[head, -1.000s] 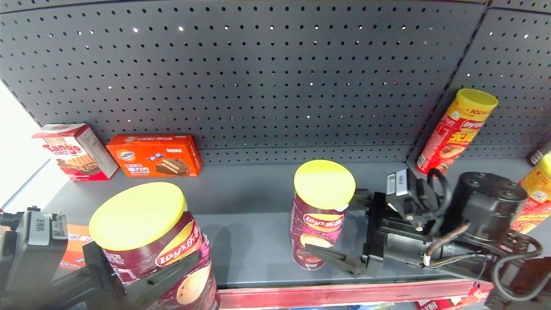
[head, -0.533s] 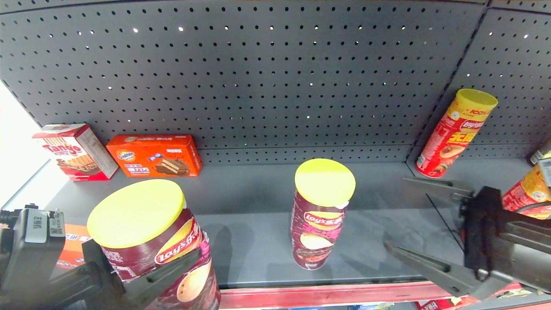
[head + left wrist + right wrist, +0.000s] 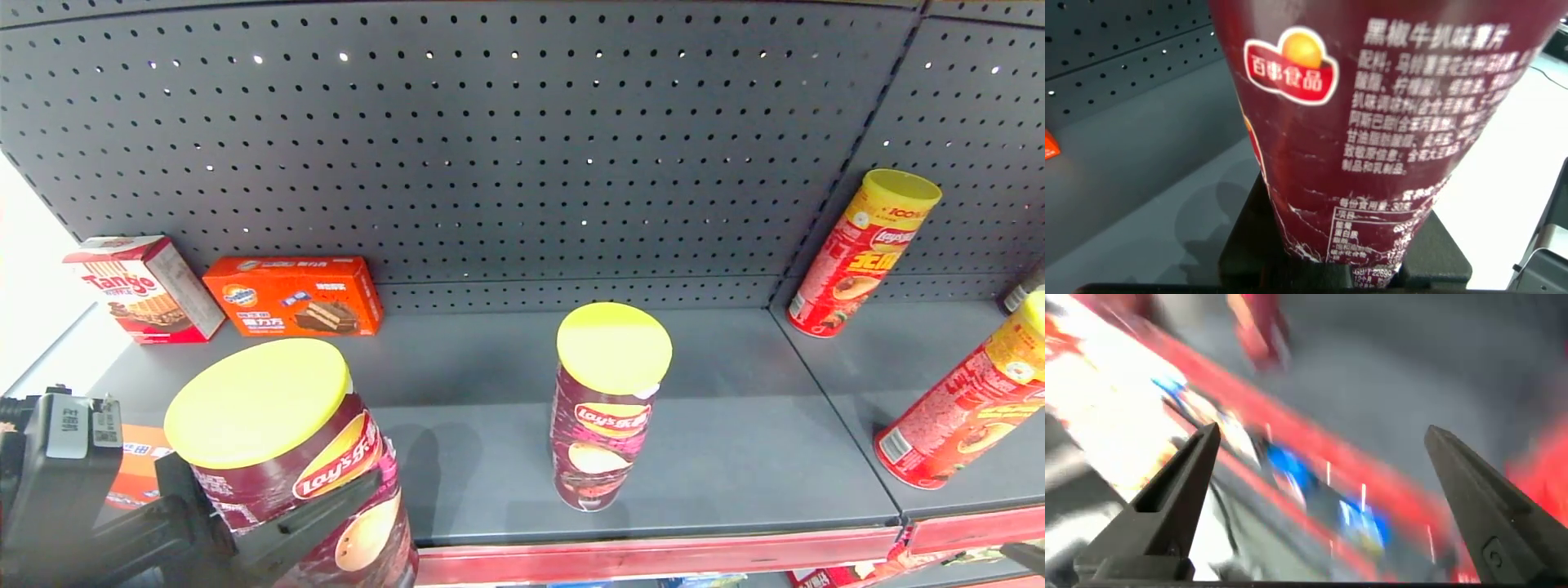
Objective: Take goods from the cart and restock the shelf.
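A maroon chip can with a yellow lid is held upright at the shelf's front left, and my left gripper is shut on its middle. Its printed side is close up in the left wrist view. A second maroon can of the same kind stands upright alone in the middle of the grey shelf. My right gripper is open with nothing between its fingers, over a blurred red shelf edge.
A red-and-white wafer box and an orange box lie at the back left. Two red chip cans stand on the shelf section to the right. Another orange box lies behind my left gripper. Perforated panel behind.
My right gripper drew back from the middle can to the right and dropped out of the head view. The can stays standing. The left arm barely moved.
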